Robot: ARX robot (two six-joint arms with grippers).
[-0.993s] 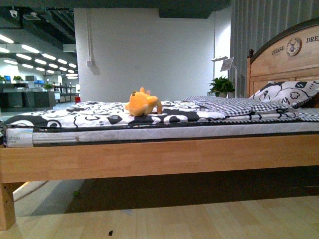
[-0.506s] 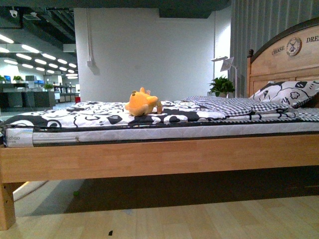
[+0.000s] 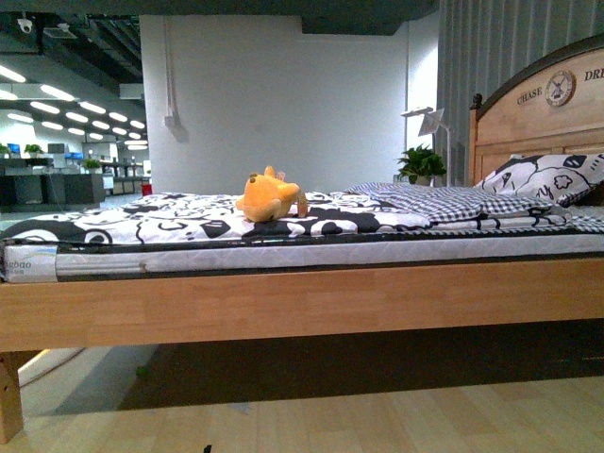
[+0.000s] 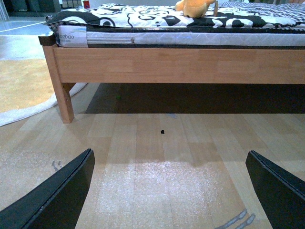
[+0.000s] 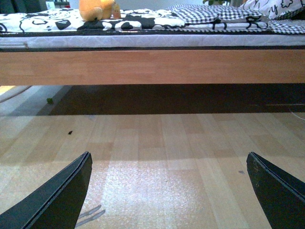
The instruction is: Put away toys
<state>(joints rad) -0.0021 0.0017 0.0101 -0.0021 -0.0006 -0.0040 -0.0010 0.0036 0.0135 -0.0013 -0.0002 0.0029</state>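
Observation:
An orange-yellow plush toy lies on the black-and-white bedspread, about mid-bed in the front view. It also shows at the far edge of the left wrist view as the plush toy and in the right wrist view as the plush toy. My left gripper hangs low over the wooden floor, open and holding nothing, well short of the bed. My right gripper is likewise open and empty above the floor. Neither arm appears in the front view.
The wooden bed frame runs across the whole front view, with a dark gap beneath it. A patterned pillow leans on the headboard, beside a folded checked blanket. A bed leg and pale rug show in the left wrist view.
The front view has shifted slightly: the bed frame sits a little lower in the picture. The plush toy has not moved on the bed.

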